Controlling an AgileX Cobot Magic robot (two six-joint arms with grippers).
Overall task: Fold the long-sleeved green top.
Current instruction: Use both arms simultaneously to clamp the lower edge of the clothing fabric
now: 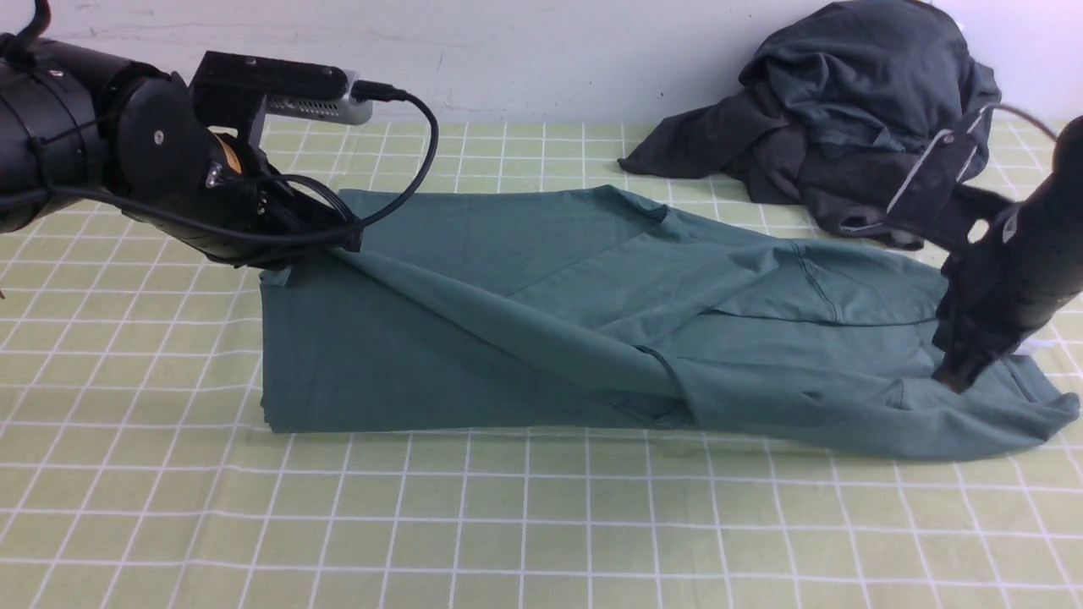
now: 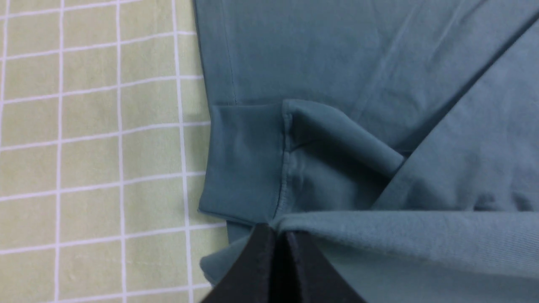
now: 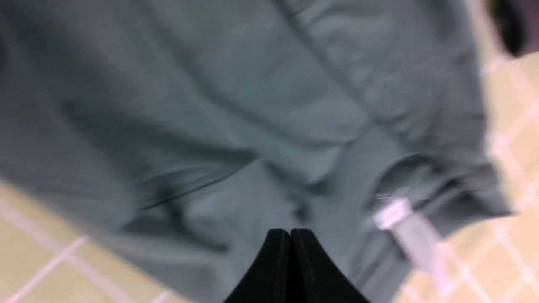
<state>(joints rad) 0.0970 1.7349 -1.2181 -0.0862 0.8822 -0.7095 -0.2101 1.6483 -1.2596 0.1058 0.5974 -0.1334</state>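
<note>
The green long-sleeved top (image 1: 541, 338) lies flat and lengthwise across the checked table, its body partly doubled over. My left gripper (image 1: 292, 269) is at the top's far left corner, shut on a fold of it (image 2: 273, 229). That fold runs taut and diagonal towards the middle. A ribbed cuff (image 2: 244, 160) lies just beyond the left fingertips. My right gripper (image 1: 956, 379) is at the top's right end, its jaws shut (image 3: 289, 230) and empty above the cloth near the neckline. The white neck label (image 3: 393, 212) lies beside it. The right wrist view is blurred.
A dark charcoal-grey clothing heap (image 1: 846, 118) sits at the back right against the wall, close behind my right arm. The green-and-white checked tablecloth (image 1: 508, 524) stretches in front of the top and to its left.
</note>
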